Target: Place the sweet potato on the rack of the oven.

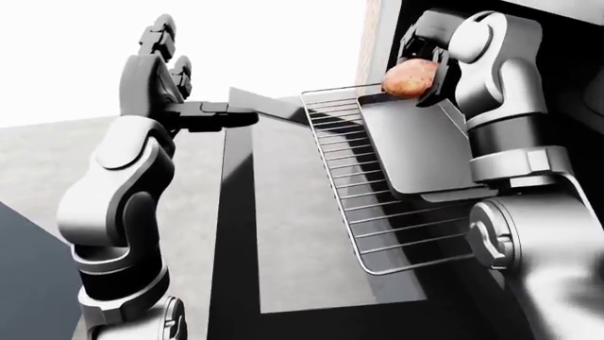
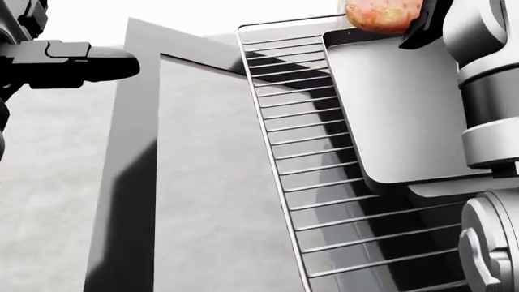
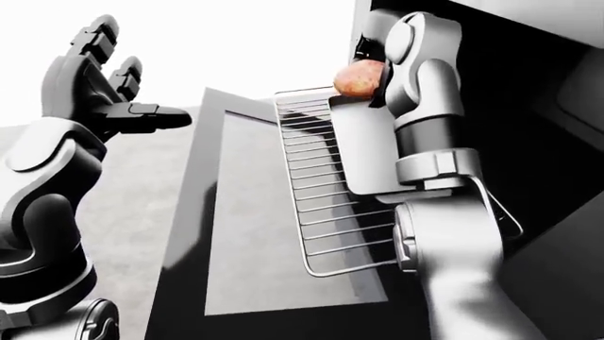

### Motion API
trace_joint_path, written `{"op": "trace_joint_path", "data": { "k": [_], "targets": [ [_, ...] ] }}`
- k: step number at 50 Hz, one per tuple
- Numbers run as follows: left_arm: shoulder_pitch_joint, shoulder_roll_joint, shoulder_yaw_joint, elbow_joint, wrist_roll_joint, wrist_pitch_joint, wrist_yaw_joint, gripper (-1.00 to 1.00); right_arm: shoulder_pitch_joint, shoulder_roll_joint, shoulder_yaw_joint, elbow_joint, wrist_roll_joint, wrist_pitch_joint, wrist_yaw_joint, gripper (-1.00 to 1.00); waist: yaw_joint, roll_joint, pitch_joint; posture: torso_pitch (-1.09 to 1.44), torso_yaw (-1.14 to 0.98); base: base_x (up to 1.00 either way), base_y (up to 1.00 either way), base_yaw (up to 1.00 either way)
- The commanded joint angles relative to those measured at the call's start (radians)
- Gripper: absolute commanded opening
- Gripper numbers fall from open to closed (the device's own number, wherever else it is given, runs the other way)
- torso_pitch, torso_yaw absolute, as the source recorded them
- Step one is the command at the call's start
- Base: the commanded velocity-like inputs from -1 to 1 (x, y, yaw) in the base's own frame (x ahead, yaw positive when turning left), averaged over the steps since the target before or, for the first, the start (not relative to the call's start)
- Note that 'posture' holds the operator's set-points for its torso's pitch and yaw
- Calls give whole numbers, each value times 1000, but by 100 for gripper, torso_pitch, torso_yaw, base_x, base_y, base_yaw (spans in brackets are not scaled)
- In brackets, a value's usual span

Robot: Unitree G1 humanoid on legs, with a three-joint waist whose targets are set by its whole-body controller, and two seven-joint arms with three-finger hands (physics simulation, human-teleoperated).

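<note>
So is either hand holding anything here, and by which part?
The right hand grips the reddish-brown sweet potato at its right end, above the flat grey metal tray on the wire rack. The left hand is open and empty.

Lying flat on the wires, toward their right side in the left-eye view: a shallow grey baking tray, rims raised, corners rounded. Below and left of it, an open drop-down door, dark framed, with a large grey glass pane. Further left, pale speckled grey floor. Beyond, plain white background. At upper right, a dark cavity.
</note>
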Motion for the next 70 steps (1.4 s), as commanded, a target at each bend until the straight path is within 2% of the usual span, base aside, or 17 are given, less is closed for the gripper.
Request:
{"op": "trace_joint_path", "data": {
  "k": [1,15,40,54,61,63,70],
  "targets": [
    [-29,12,13,-28,3,-32,0,100,-42,-11,-5,-10,6,-7,-54,-100,1,-1,-32,0,0,0,0,0],
    [-32,15,13,-28,1,-27,0,100,-12,-37,-1,63,18,-23,-147,-100,7,-3,-26,0,0,0,0,0],
    [-1,2,10,-33,15,-45,-9,100,50,-52,-7,206,122,1,-363,-98,12,-4,-36,0,0,0,0,0],
    [-7,0,9,-44,17,-28,-9,100,51,-57,6,265,130,14,-433,-99,14,-5,-42,0,0,0,0,0],
    [-19,6,10,-30,17,-29,-12,100,47,-49,11,294,134,13,-464,-95,14,-5,-46,0,0,0,0,0],
    [-19,4,9,-28,18,-31,-11,100,48,-46,10,302,138,10,-474,-83,15,-5,-46,0,0,0,0,0],
    [-6,4,13,-33,17,-37,-14,100,66,-36,13,307,149,12,-494,-84,15,-6,-48,0,0,0,0,0]
  ]
}}
